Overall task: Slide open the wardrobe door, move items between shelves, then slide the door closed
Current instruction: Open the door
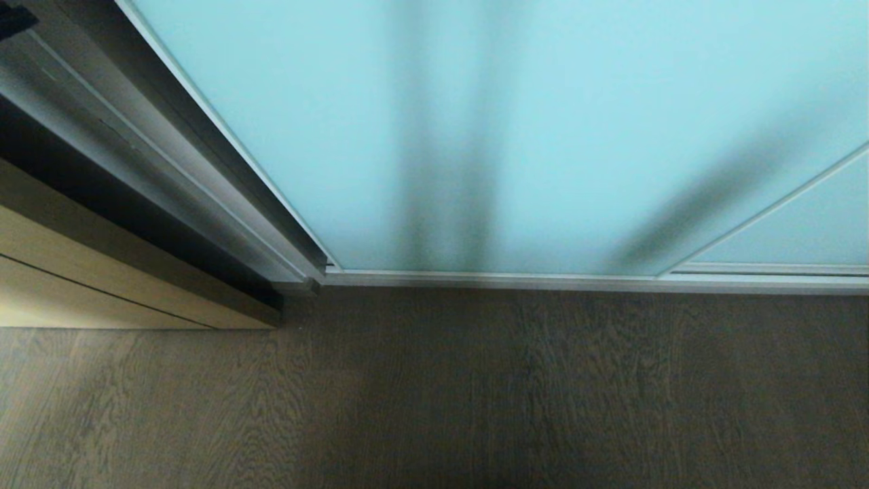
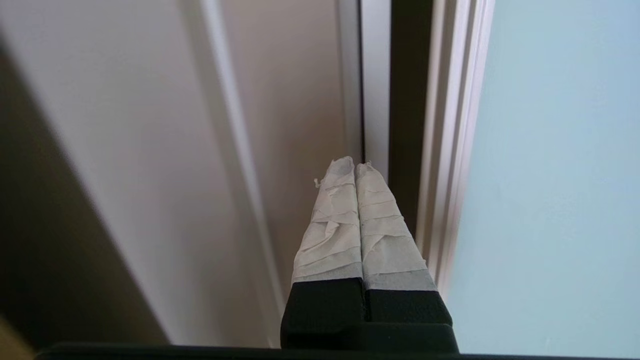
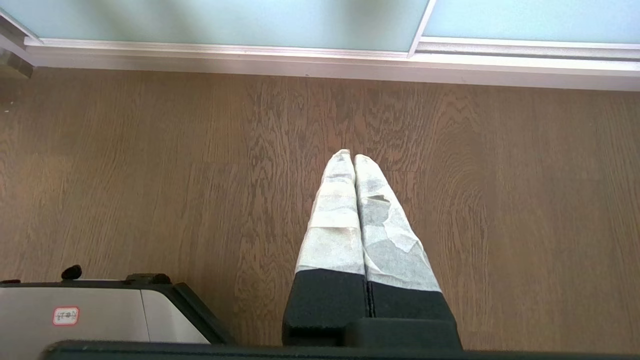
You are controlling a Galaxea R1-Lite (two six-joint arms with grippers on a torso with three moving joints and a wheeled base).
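Left claw (image 2: 355, 167) is closed, taped fingers (image 2: 332, 225) pressed together, nothing between them. Its tips sit just beside the silver-white frame edge of the sliding wardrobe door (image 2: 550, 175), pointing at the dark gap (image 2: 409, 100) between that frame and a pale side panel (image 2: 280, 100); contact with either cannot be told. The left wrist view shows the frosted aqua glass on one side of the claw, the pale panel on the other.

Right claw (image 3: 354, 159) is also closed and empty, taped fingers (image 3: 335, 220) together, hanging over the wooden floor (image 3: 150, 175), well apart from the door's bottom rail (image 3: 250, 52). Part of the robot's grey base (image 3: 100, 315) shows near it with a small red-edged label (image 3: 66, 315).

In the head view only a small black piece of the left arm appears, at the top left corner. The sliding wardrobe door (image 1: 543, 122) fills the upper part, shut down to its bottom rail (image 1: 509, 280) on the floor (image 1: 434, 394). A second aqua panel (image 1: 801, 231) overlaps at the right. At the left stand the wardrobe's grey side frame (image 1: 170, 170) and a light wooden door (image 1: 81, 272). Dim shadows lie across the glass. No shelves or cushion are visible.
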